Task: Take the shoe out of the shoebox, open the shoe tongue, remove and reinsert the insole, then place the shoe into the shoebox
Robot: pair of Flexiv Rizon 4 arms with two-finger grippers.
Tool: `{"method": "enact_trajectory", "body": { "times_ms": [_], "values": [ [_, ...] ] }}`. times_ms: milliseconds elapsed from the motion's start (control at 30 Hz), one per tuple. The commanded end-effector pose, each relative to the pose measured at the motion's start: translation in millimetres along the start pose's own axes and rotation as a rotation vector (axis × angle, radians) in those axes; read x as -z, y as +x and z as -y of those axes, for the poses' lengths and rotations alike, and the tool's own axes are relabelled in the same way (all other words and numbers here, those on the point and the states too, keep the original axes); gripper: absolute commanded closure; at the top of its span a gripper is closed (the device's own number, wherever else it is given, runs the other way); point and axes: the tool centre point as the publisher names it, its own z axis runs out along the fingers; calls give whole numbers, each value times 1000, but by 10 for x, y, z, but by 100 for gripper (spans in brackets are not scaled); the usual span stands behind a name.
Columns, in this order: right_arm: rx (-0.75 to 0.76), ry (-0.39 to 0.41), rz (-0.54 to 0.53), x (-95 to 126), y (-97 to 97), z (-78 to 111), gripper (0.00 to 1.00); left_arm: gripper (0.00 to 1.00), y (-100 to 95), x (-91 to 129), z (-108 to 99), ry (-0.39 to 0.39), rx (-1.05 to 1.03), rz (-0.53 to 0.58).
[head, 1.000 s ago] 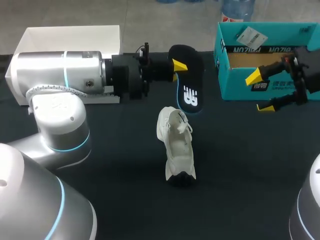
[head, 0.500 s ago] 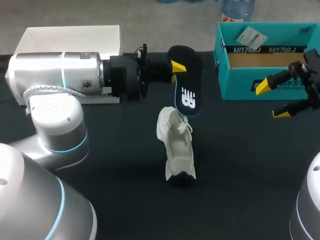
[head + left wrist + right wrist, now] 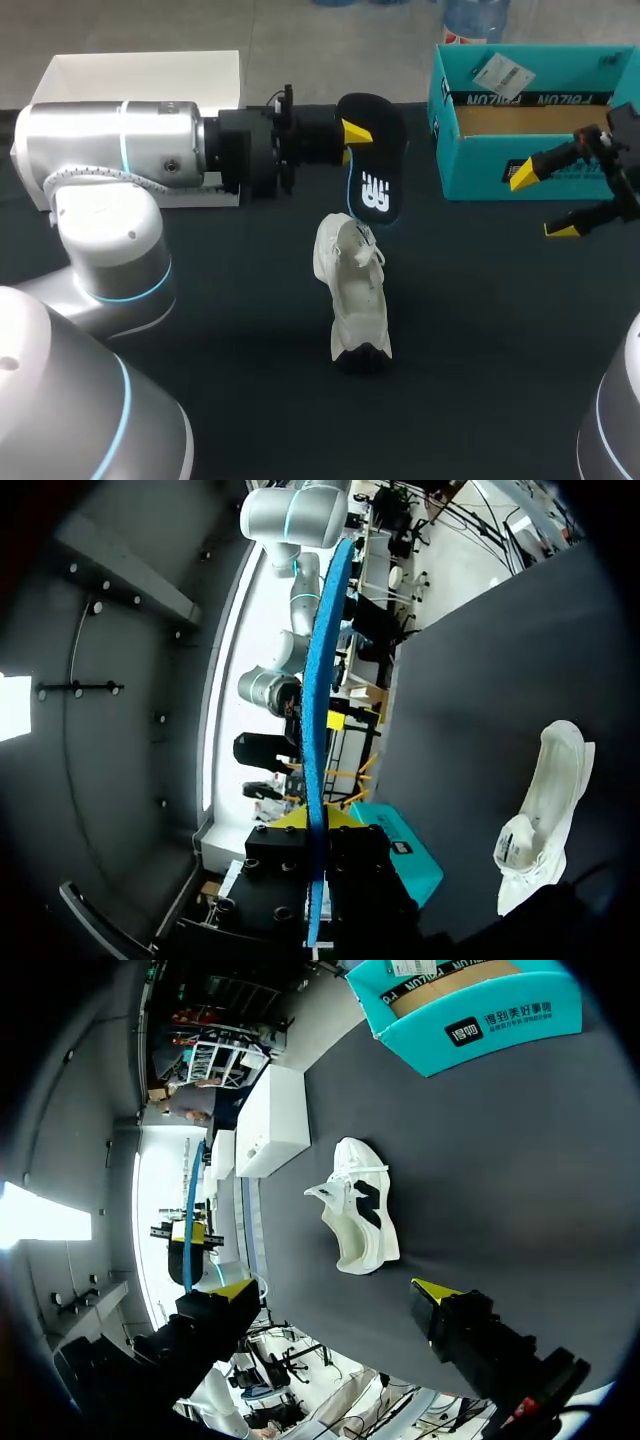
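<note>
The left jaws pinch the insole (image 3: 378,165) near its far end (right jaws gape wide, empty). Pushed in, it may buckle, since nothing steadies the shoe (image 3: 355,290).

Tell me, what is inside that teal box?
Only bare brown cardboard shows inside the box, and a white tag sits at its far side. Its front wall hides the near part of the floor. The shoe lies outside, on the table.
</note>
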Motion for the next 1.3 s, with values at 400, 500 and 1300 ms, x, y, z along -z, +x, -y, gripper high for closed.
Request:
{"method": "enact_trajectory", "body": {
  "times_ms": [400,500,1300],
  "values": [
    [-1,-2,2,5,1,13,0,100,-162,117,268,-49,310,-105],
    [-1,-2,2,5,1,13,0,100,-162,117,268,-49,310,-105],
    [-1,-2,2,5,1,13,0,100,188,300,647,31,431,-91]
  ]
}}
